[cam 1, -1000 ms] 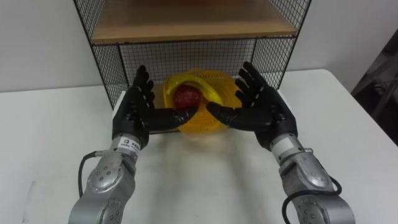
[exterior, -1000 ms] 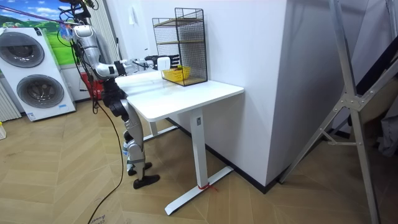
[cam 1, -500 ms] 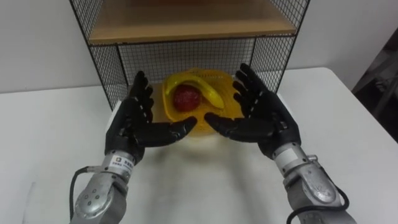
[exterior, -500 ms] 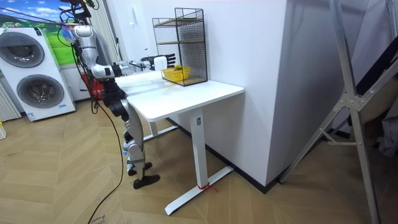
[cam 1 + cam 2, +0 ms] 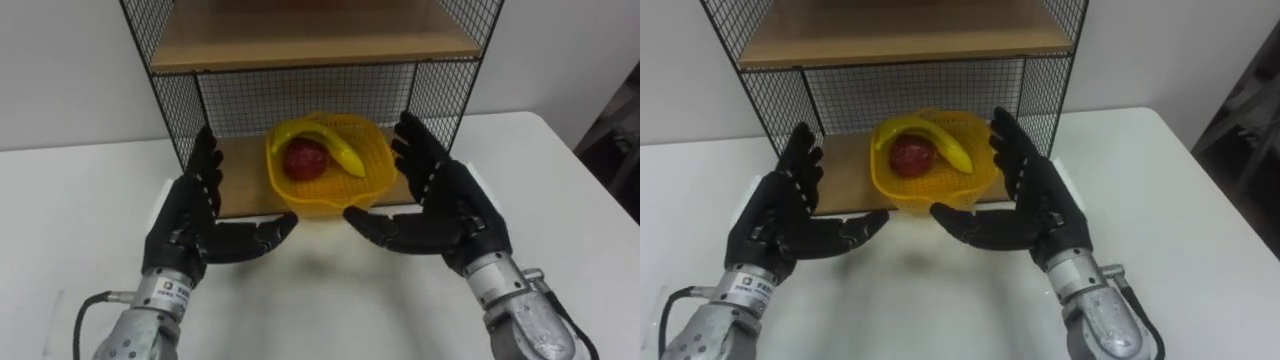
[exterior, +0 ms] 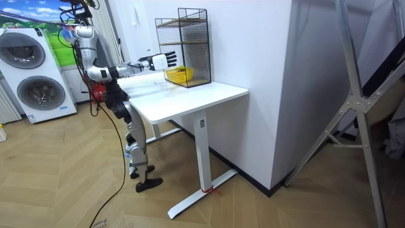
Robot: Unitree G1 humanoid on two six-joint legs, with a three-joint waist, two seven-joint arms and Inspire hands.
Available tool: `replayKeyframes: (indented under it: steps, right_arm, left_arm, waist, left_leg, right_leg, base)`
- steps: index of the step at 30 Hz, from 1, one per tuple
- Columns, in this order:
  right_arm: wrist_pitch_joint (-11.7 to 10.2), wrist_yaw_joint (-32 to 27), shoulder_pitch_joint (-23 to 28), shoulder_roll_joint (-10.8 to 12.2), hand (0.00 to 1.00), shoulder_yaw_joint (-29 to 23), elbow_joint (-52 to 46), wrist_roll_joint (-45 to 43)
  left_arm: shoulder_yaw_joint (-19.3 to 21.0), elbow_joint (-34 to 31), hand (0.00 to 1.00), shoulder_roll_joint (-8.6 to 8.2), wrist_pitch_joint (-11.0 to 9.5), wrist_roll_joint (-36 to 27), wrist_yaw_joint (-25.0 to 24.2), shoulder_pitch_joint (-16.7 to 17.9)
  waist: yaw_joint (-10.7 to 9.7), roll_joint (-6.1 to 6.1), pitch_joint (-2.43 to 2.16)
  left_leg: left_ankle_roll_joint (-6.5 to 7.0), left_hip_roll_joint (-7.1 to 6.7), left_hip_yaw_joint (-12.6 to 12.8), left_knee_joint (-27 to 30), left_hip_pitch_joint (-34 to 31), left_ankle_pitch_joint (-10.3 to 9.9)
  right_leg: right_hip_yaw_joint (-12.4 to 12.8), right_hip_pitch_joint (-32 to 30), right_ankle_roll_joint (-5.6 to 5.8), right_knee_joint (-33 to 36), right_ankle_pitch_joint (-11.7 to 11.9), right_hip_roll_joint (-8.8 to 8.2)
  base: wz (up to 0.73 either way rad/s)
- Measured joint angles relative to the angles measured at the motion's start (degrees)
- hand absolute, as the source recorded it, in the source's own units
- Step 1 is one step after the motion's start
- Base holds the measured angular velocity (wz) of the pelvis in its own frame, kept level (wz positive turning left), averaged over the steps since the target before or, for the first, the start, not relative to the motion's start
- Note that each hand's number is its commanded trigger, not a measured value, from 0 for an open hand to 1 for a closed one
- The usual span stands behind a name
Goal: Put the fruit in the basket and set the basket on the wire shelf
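Observation:
A yellow basket (image 5: 345,185) holding a red apple (image 5: 305,158) and a banana (image 5: 326,141) rests on the bottom wooden board of the black wire shelf (image 5: 420,85). My left hand (image 5: 190,222) hovers in front of the shelf at the basket's left, fingers straight, thumb pointing inward. My right hand (image 5: 452,207) mirrors it at the basket's right. Both hands are open and apart from the basket, holding nothing. In the room view I stand at the table's end with both arms stretched toward the shelf (image 6: 183,44), and the basket (image 6: 179,76) sits low inside it.
The wire shelf stands at the back of a white table (image 5: 560,200) against a white wall, with an upper wooden board (image 5: 310,35) above the basket. Two washing machines (image 6: 31,73) stand behind me in the room view.
Both hands have drawn back from the basket's sides toward me and a little outward. The basket with the fruit stays on the shelf's bottom board.

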Motion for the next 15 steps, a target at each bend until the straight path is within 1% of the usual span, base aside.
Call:
replayKeyframes:
  steps: [2,3,5,6,8,10,11,12,13,14,15]
  right_arm:
    - [-0.8,-0.9,0.7,-0.1,0.0,-3.1,-0.3,0.0]
    - [-0.8,-1.2,1.1,-0.2,0.0,-3.8,-0.6,0.0]
    - [-1.4,-2.4,3.7,-0.5,0.0,-7.2,-2.1,0.1]
    - [-1.4,-2.8,4.3,-0.5,0.0,-7.9,-2.5,0.1]
    - [-2.2,-4.5,7.1,-0.4,0.0,-9.8,-4.2,-0.1]
    - [-2.9,-5.3,8.9,-0.4,0.0,-10.3,-5.3,-0.8]
    - [-3.5,-5.8,9.6,-0.4,0.0,-10.7,-6.1,-1.6]
    - [-3.9,-6.2,10.0,-0.4,0.0,-10.9,-6.5,-2.2]
    - [-4.1,-6.8,10.6,-0.3,0.0,-11.8,-7.4,-2.8]
    - [-4.3,-7.3,10.6,-0.3,0.0,-12.3,-7.7,-3.3]
    - [-5.0,-8.7,10.6,-0.3,0.0,-13.3,-7.9,-4.0]
  left_arm:
    - [2.5,-1.0,0.0,0.06,-1.0,-0.1,-0.3,1.4]
    - [3.4,-1.1,0.0,0.05,-1.2,-0.1,-0.4,1.8]
    - [7.1,-1.7,0.0,0.01,-1.4,-0.2,-0.3,3.2]
    - [7.9,-2.0,0.0,-0.03,-1.5,-0.2,-0.1,3.5]
    - [10.0,-3.3,0.0,-0.79,-3.0,-1.4,1.1,4.4]
    - [11.2,-4.0,0.0,-1.26,-4.3,-1.4,2.2,4.6]
    - [12.3,-4.7,0.0,-2.25,-5.2,-1.3,3.1,4.8]
    - [12.8,-5.0,0.0,-2.66,-5.8,-1.3,3.8,4.8]
    - [13.9,-5.6,0.0,-3.11,-6.9,-1.4,5.2,4.9]
    - [14.4,-5.8,0.0,-3.12,-7.5,-1.4,6.0,5.1]
    - [15.5,-6.6,0.0,-3.16,-8.4,-1.4,7.6,5.5]
  waist:
    - [0.1,-0.03,-0.01]
    - [0.2,-0.02,-0.01]
    - [0.5,-0.03,0.0]
    - [0.6,-0.03,0.0]
    - [0.9,-0.04,0.0]
    - [1.2,-0.02,-0.03]
    - [1.3,0.01,-0.08]
    - [1.3,0.04,-0.12]
    - [1.3,0.05,-0.11]
    - [1.3,0.05,-0.11]
    - [1.3,0.0,-0.12]
  left_leg:
    - [0.0,0.0,0.0,0.0,0.0,0.0]
    - [0.0,0.0,0.0,0.0,0.0,0.0]
    - [-0.03,0.04,0.0,0.0,0.0,0.0]
    - [-0.05,0.05,0.1,0.0,0.0,0.0]
    - [-0.09,0.05,0.0,-0.1,0.0,0.0]
    - [-0.12,0.05,0.0,-0.1,0.0,0.0]
    - [-0.13,0.06,0.0,-0.1,0.0,0.0]
    - [-0.13,0.05,0.0,-0.1,0.0,0.0]
    - [-0.14,0.04,0.0,-0.1,0.0,0.0]
    - [-0.15,0.05,-0.1,-0.1,0.0,0.0]
    - [-0.18,0.05,-0.1,-0.2,0.0,0.0]
  right_leg:
    - [0.0,0.0,0.0,0.0,0.0,0.06]
    - [0.0,0.0,0.0,0.0,0.0,0.1]
    - [0.1,-0.1,-0.02,0.0,0.0,0.34]
    - [0.1,-0.1,-0.02,0.0,0.0,0.35]
    - [0.2,-0.1,-0.02,0.0,0.0,0.36]
    - [0.2,0.0,-0.05,0.1,-0.1,0.38]
    - [0.2,0.0,-0.08,0.1,-0.1,0.37]
    - [0.2,0.0,-0.11,0.1,-0.1,0.37]
    - [0.2,0.0,-0.13,0.1,-0.2,0.37]
    - [0.2,0.0,-0.2,0.1,-0.2,0.38]
    - [0.2,0.0,-0.34,0.1,-0.3,0.39]
  base:
    - [0.0]
    - [0.0]
    - [0.0]
    - [0.0]
    - [0.0]
    - [0.0]
    - [0.0]
    - [0.0]
    - [0.0]
    - [0.0]
    - [0.0]
